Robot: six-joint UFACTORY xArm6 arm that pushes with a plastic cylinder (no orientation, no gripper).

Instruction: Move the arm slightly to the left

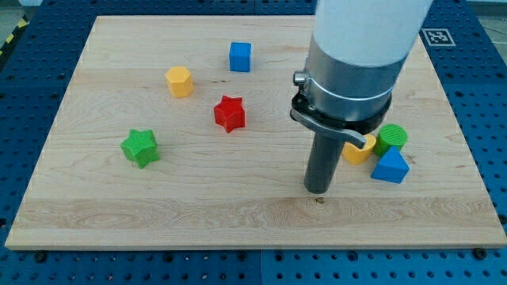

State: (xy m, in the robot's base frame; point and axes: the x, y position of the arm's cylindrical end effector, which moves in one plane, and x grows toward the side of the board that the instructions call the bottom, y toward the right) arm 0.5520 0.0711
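Observation:
My tip (318, 191) touches the wooden board (95, 198) right of centre, near the view's bottom. Just to its right lie a yellow block (359, 151), partly hidden by the arm, a green cylinder (392, 137) and a blue triangular block (390, 167). A red star block (230, 113) lies up and to the left of the tip. A green star block (141, 147) sits far to the left. A yellow hexagonal block (180, 81) and a blue cube (240, 57) lie near the view's top left.
The arm's large grey and white body (356, 55) hides part of the board's upper right. A blue perforated table (24, 95) surrounds the board. A black and white marker tag (438, 36) sits at the top right corner.

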